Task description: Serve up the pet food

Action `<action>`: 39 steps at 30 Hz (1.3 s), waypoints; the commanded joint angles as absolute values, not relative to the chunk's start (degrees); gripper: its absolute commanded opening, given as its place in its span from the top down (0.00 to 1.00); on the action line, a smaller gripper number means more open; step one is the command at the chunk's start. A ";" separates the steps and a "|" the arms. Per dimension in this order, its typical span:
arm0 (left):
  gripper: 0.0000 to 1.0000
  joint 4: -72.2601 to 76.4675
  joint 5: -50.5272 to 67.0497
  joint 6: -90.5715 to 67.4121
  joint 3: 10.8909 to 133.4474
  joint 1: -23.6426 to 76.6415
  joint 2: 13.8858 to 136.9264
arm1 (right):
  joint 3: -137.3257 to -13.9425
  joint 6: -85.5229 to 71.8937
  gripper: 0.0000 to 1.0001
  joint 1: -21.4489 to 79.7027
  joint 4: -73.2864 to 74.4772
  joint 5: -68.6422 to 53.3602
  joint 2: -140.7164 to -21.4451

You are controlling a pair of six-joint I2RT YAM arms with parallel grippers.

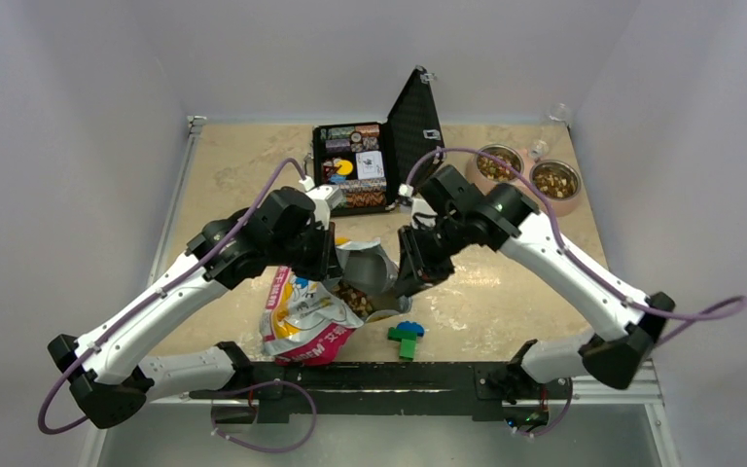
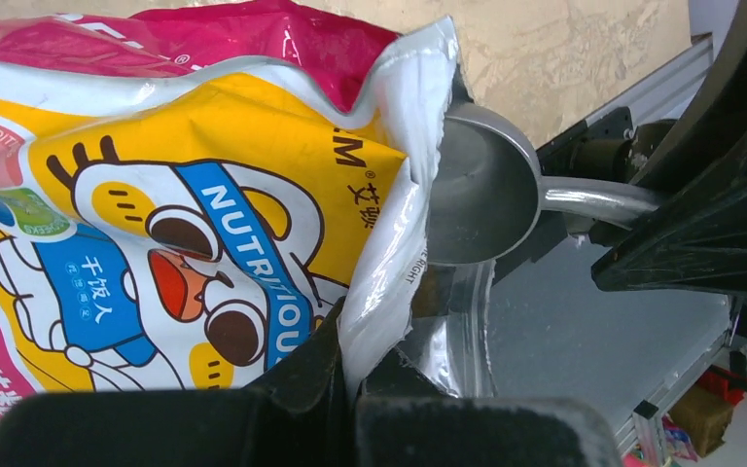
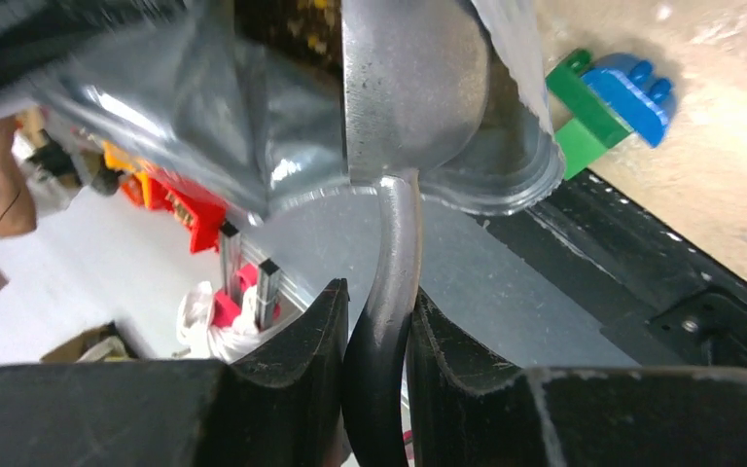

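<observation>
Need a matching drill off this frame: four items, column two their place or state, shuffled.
1. left gripper
2. right gripper
3. two bowls
4. toy blocks

A. green and blue, beside the bag
B. shut on the scoop handle
C. far right, pet food inside
D. shut on the bag's open edge

Pairs: 1-D, 2-B, 3-C, 4-A

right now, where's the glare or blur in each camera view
Top external: even soft light, sharp, some glare on the tabletop right of the bag. Left wrist: pet food bag print crisp, glare on its torn clear edge, left gripper a dark blur up close. Right wrist: metal scoop bright with highlights, the bag's silver lining beside it smeared and washed out.
</observation>
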State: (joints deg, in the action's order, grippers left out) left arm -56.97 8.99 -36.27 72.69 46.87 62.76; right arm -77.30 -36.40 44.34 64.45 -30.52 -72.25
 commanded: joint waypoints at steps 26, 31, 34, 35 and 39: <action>1.00 -50.29 -1.11 -37.55 74.97 47.31 56.03 | -76.98 -50.43 1.00 43.98 7.61 -59.98 -93.64; 1.00 -50.90 -8.36 -35.64 74.67 47.29 52.09 | -63.14 -53.79 1.00 38.73 -2.10 -65.02 -83.67; 1.00 -51.15 -12.13 -35.57 73.84 47.29 50.05 | -58.24 -49.04 1.00 36.04 5.26 -63.87 -78.64; 1.00 -51.04 -13.04 -35.59 73.44 47.30 49.47 | -56.47 -47.68 1.00 35.07 7.30 -63.26 -76.93; 1.00 -50.84 -14.48 -36.24 72.03 47.29 47.95 | -48.66 -48.88 1.00 32.12 5.71 -61.50 -70.66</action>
State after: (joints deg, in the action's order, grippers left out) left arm -59.09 -11.14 -36.36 71.20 46.70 51.40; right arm -53.08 -49.74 35.16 10.94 -59.77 -76.09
